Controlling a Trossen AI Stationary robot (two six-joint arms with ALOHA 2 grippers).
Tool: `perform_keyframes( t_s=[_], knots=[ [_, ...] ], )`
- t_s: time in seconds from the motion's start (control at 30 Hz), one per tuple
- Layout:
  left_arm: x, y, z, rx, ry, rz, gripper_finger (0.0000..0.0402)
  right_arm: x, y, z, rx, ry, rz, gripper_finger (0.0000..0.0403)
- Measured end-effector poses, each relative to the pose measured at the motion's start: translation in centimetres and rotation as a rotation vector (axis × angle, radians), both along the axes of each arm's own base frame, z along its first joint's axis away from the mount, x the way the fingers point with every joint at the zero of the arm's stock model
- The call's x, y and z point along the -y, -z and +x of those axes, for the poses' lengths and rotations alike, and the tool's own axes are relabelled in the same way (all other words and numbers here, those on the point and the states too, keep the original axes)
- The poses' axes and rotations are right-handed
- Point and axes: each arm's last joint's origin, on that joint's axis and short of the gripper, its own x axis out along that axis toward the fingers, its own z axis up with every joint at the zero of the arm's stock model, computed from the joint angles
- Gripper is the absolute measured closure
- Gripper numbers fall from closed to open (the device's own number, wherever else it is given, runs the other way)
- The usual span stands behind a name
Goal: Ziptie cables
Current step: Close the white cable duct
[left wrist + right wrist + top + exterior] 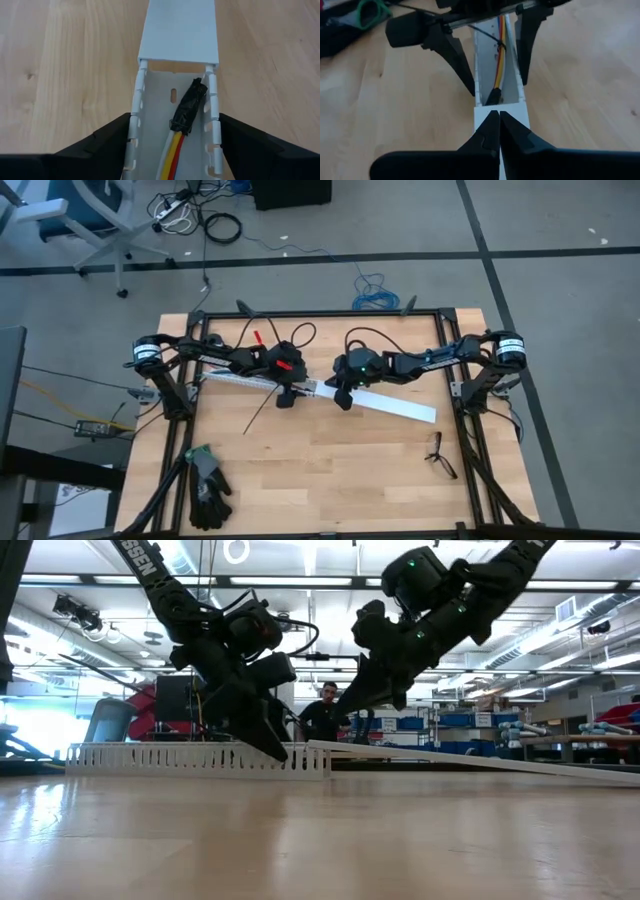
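Note:
A white slotted duct [235, 380] lies across the table's middle. In it lie the cables [172, 155], white, yellow and red wires with a black-taped end [190, 107]. My left gripper [287, 395] straddles the duct's open end. A flat white cover [395, 404] runs on toward the right, its near end raised on the duct [318, 746]. My right gripper [499, 114] is shut and hangs over that cover end. The thin black ziptie [260, 412] runs from the duct out across the table toward its near edge, and crosses the wires [492, 39]. My left gripper has the duct between its two fingers, one finger [112, 142] against the outside of each slotted side wall [134, 125], close to the duct's open end. The fingers slant down and lie along the duct, which rests on the table. Whether my right gripper's shut fingertips touch the cover's end [487, 112], I cannot tell.
Black-and-green gloves [207, 485] lie at the near left corner, and small dark spectacles [438, 455] near the right edge. The table's black frame [330, 313] runs round it. A person [325, 710] stands in the room beyond. Bare wood lies toward the near edge.

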Motion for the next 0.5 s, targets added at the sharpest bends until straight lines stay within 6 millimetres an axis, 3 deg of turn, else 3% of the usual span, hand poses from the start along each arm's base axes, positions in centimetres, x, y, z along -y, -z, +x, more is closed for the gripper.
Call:
perform_keyframes(
  t_s=[0.37,0.5],
  knots=[
    [0.0,0.0,0.0,-0.004,-0.030,-0.029,0.0111,0.1,-0.5,0.3,-0.023,0.032,0.014,0.0403],
    [0.0,0.0,0.0,-0.008,-0.034,-0.033,0.0111,0.1,0.7,1.3,-0.083,0.020,0.043,0.0403]
  ],
)
